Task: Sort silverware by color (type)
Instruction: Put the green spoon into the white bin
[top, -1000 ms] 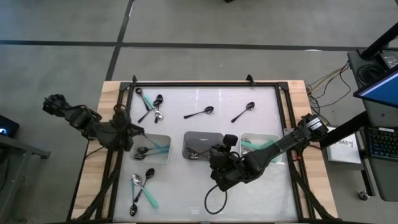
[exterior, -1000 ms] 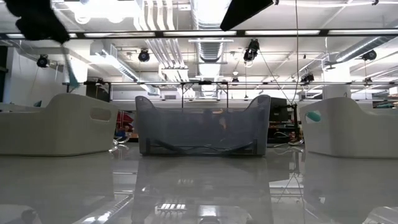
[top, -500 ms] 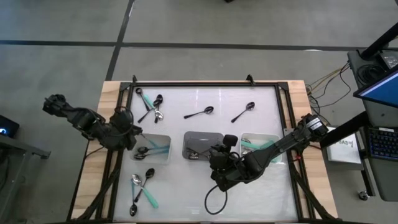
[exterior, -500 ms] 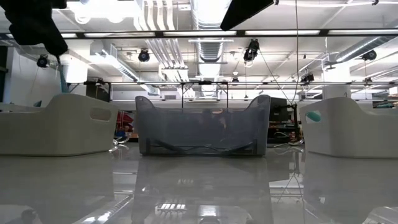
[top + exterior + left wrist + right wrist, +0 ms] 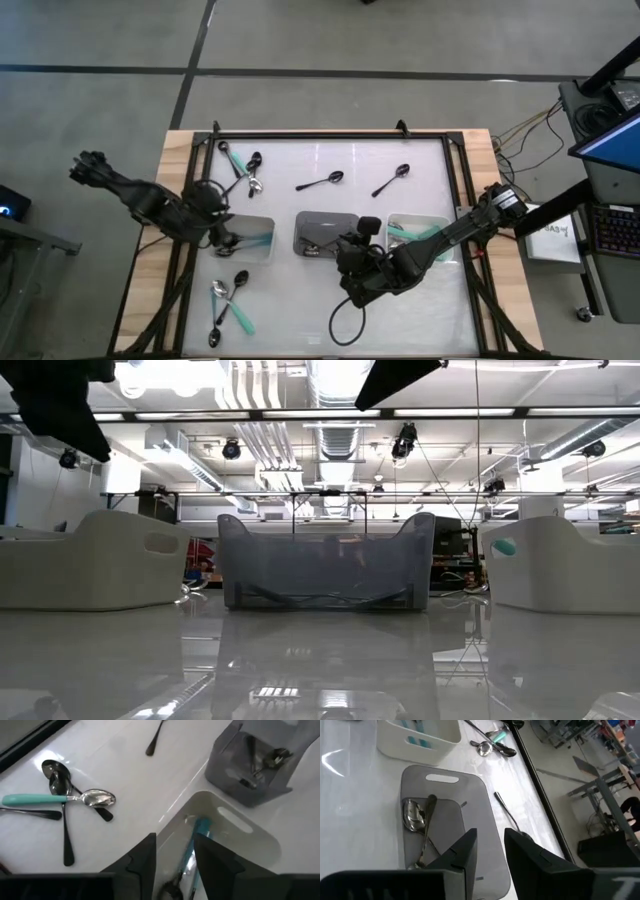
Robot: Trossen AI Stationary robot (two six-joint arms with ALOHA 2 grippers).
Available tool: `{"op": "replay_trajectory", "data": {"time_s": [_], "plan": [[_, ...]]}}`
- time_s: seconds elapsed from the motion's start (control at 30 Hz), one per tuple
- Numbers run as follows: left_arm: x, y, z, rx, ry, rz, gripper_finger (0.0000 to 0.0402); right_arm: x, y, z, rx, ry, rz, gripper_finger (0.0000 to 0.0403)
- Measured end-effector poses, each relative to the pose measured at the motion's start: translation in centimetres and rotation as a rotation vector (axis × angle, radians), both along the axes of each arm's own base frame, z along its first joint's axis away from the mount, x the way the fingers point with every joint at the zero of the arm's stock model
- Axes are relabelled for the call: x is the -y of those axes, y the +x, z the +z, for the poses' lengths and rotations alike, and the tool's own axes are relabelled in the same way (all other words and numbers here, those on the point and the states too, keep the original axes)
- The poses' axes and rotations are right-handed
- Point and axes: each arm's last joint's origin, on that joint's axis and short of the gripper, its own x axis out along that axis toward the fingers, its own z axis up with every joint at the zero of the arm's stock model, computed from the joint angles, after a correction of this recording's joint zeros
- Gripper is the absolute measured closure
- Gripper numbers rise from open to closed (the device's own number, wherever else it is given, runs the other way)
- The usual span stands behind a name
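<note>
My left gripper [image 5: 225, 238] [image 5: 175, 837] hangs open over the left white tray [image 5: 262, 222]. Seen through its gap, blue-handled spoons with dark bowls lie in that tray. My right gripper [image 5: 342, 252] [image 5: 490, 832] stands open above the grey tray [image 5: 470, 795], with nothing between its fingers. That tray holds silver spoons [image 5: 417, 817]. Loose spoons lie flat on the table: a far-left cluster [image 5: 243, 172], two black ones [image 5: 322, 182] [image 5: 392, 180], and a near-left cluster [image 5: 230, 300].
A second white tray [image 5: 440, 222] on the right holds a mint-green spoon [image 5: 415, 235]. A black frame [image 5: 330, 134] runs around the white table. A cable [image 5: 345, 325] loops on the table below my right arm. In the low view the three trays [image 5: 325, 560] stand in a row.
My left gripper has sunk toward the left white tray and moved a little toward the table's right. It has let go of the blue-handled spoon that hung below it. The spoon no longer shows in the low view and now lies in the tray.
</note>
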Motion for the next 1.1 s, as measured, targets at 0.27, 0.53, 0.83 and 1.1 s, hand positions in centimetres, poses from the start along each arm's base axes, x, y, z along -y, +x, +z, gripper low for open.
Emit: {"op": "replay_trajectory", "data": {"time_s": [0.27,0.53,0.83,1.1], "plan": [[1.5,1.4,-1.6,-0.148,-0.219,-0.027,0.0279,-0.1,0.0,-0.1,0.037,0.109,-0.04,0.0312],[5.5,4.1,-2.8,-0.146,-0.454,-0.188,0.0278,-0.3,0.0,-0.3,0.041,0.232,-0.06,0.0312],[10.8,3.4,-6.0,-0.306,-0.524,-0.058,0.0278,-0.3,0.0,-0.3,0.025,0.211,-0.039,0.0312],[15.4,3.9,-8.0,-0.317,-0.646,-0.034,0.0278,-0.3,0.0,-0.3,0.029,0.212,-0.037,0.0312]]}}
